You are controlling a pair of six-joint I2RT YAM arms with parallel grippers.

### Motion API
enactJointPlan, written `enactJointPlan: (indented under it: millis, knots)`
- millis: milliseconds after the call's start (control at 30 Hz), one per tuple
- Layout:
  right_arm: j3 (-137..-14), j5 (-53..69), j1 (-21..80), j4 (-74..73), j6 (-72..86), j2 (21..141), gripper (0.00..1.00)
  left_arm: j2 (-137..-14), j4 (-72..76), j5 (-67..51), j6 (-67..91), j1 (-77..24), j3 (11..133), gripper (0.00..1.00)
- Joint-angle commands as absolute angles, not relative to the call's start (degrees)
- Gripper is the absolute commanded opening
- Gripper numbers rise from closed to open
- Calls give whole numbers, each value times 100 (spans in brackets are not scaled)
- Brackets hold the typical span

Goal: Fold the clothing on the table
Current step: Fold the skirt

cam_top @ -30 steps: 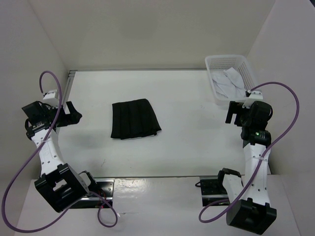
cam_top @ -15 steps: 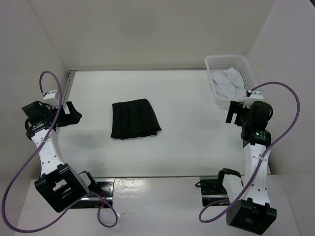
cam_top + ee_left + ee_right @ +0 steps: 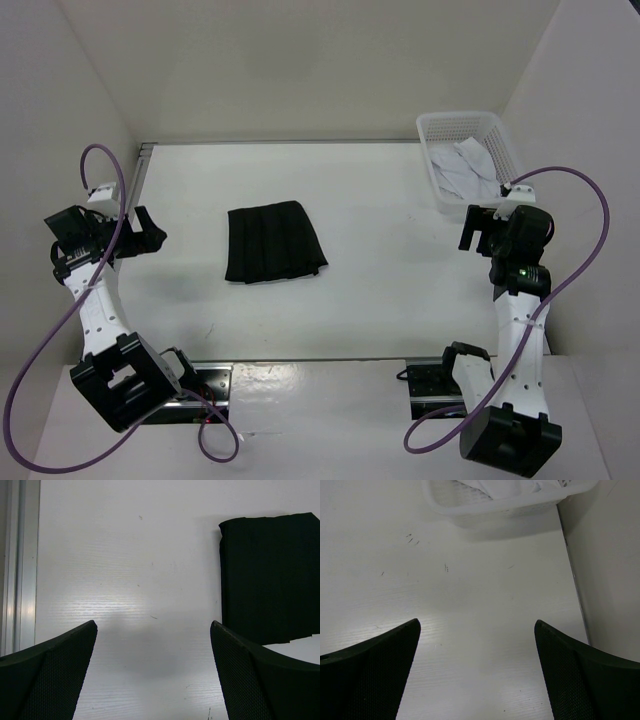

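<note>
Top external: black skirt (image 3: 273, 242) lies flat on table (image 3: 400, 255). Left gripper (image 3: 152, 228), right gripper (image 3: 472, 228) gape, empty. Best to pinch both near corners evenly.

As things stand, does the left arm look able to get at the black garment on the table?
Probably yes. The left gripper is open and empty, the black garment lies flat on the table just to its right, and nothing stands between them.
</note>
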State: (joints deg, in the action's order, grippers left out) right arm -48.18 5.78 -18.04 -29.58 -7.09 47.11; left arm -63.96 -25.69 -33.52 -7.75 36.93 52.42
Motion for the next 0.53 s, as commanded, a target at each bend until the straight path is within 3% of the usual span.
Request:
enactJointPlan:
  millis: [0,500]
  knots:
    - [-4772,563,-1846,-2602,-650,4570,99,-6267,-2479,-3551,-932,3718,5265,100]
    - [-4825,238,-1846,-2663,-589,4570,99,-6162,-2531,-3604,-932,3718,5265,100]
